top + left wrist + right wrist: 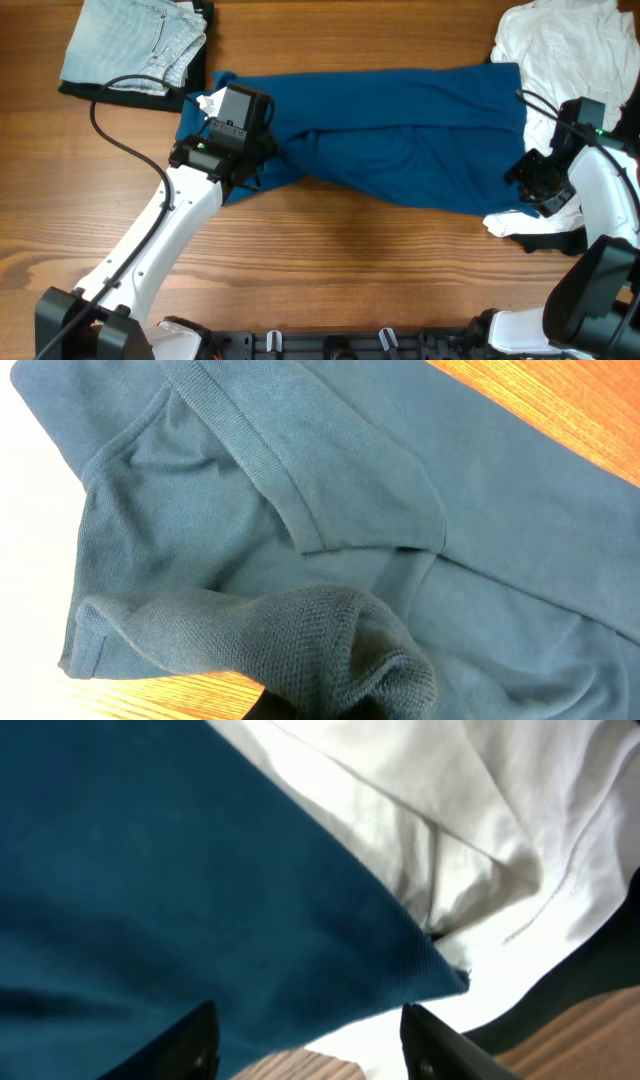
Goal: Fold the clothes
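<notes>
Bare table (pixel 330 260) open in front — folded jeans (pixel 130 45) and white garments (pixel 560 45) crowd far corners.

Even bright light; wrist views perhaps blurred.

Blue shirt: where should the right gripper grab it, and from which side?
Grip the shirt at the hem beside its lower right corner, which lies flat over the white cloth. Come in from the right, across the hem: the right gripper is open there with the edge between its jaws, but a low pinch could catch the white cloth too.

Overhead top-down; both wrist views close on blue shirt (pixel 400 140).
</notes>
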`<action>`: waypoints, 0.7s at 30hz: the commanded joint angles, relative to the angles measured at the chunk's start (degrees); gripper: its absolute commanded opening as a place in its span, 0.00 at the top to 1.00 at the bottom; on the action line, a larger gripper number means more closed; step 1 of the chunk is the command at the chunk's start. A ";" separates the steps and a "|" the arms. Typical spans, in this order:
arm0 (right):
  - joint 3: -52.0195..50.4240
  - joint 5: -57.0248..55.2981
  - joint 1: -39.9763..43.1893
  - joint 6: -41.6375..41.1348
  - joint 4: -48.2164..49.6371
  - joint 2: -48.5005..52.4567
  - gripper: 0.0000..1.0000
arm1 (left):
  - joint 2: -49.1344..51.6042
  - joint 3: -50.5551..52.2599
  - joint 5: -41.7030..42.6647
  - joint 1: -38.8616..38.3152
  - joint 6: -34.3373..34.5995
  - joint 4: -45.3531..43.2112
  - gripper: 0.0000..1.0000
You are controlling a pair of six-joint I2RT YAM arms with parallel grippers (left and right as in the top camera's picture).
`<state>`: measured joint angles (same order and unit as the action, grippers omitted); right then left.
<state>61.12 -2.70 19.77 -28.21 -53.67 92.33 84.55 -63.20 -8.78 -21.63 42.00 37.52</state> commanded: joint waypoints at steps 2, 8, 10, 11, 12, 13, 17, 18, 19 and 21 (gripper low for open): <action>-4.44 -2.82 -0.02 -2.16 2.71 -1.16 0.49 | 0.11 -0.46 -1.09 0.37 -1.31 0.07 0.96; -6.14 -5.01 -0.02 -1.97 3.93 -1.16 0.51 | 0.11 -0.46 -1.14 0.37 -1.33 1.18 0.96; -6.14 -5.29 0.04 -1.92 3.89 -1.16 0.51 | 0.11 -0.46 -1.14 0.37 -1.33 1.36 0.96; -6.14 -5.35 0.04 -1.75 3.28 -1.16 0.51 | 0.11 -0.46 -1.14 0.37 -1.33 1.36 0.96; -6.14 -5.92 0.04 -1.79 2.56 -1.16 0.51 | 0.11 -0.46 -1.16 0.37 -1.33 1.36 0.96; -6.14 -6.95 0.04 -1.79 2.10 -1.16 0.51 | 0.11 -0.46 -1.14 0.37 -1.33 1.36 0.96; -6.14 -8.07 0.09 -1.79 2.29 -1.16 0.51 | 0.11 -0.46 -1.16 0.37 -1.36 1.36 0.96; -6.14 -8.07 0.09 -1.79 2.91 -1.16 0.51 | 0.11 -0.46 -1.16 0.37 -1.36 1.36 0.96; -6.14 -8.07 0.09 -1.79 3.91 -1.16 0.52 | 0.11 -0.46 -1.16 0.37 -1.36 1.36 0.96; -6.25 -8.07 0.09 -1.75 5.55 -1.14 0.53 | 0.11 -0.46 -1.16 0.37 -1.36 1.51 0.96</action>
<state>55.46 -9.28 19.77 -29.34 -49.15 92.27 84.55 -63.20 -8.78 -21.63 41.58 38.89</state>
